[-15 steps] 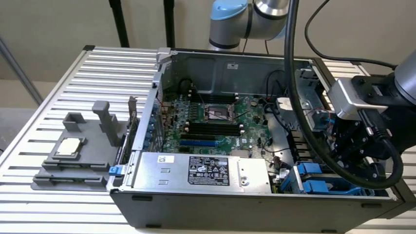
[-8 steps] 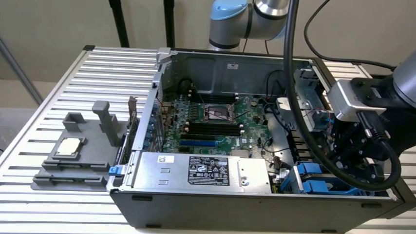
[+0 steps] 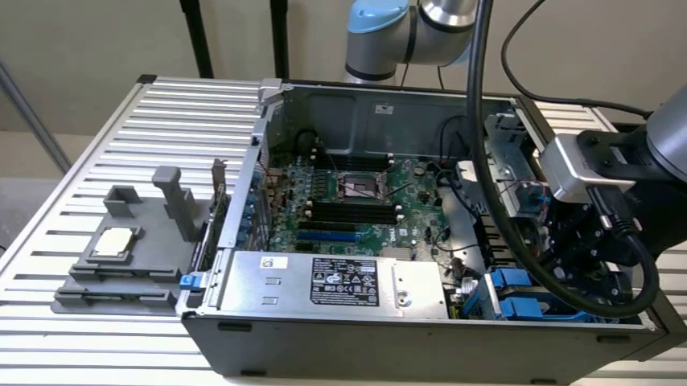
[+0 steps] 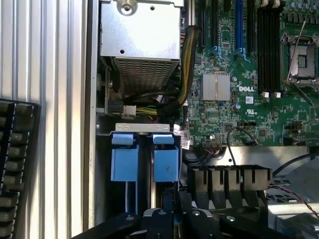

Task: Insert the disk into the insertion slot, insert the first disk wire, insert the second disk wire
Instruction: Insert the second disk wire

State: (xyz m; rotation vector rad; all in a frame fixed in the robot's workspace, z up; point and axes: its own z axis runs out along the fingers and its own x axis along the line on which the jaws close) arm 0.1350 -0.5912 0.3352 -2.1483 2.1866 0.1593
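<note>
My gripper (image 3: 585, 269) hangs low inside the open computer case, at the front corner on the exterior view's right. Right beneath it is the dark drive cage with the insertion slot (image 3: 513, 296) and its blue plastic fittings. In the wrist view, two bright blue plastic pieces (image 4: 124, 162) (image 4: 166, 162) stand side by side in the cage (image 4: 144, 128), just ahead of my gripper (image 4: 175, 211). The disk's silver body and white label are hidden, and I cannot tell whether the blue pieces are its carrier.
The silver labelled power-supply box (image 3: 333, 281) lies along the case front. The green motherboard (image 3: 355, 201) fills the case floor. Black and coloured cables (image 4: 164, 102) run beside the cage. A grey fixture block (image 3: 124, 257) sits on the slatted table.
</note>
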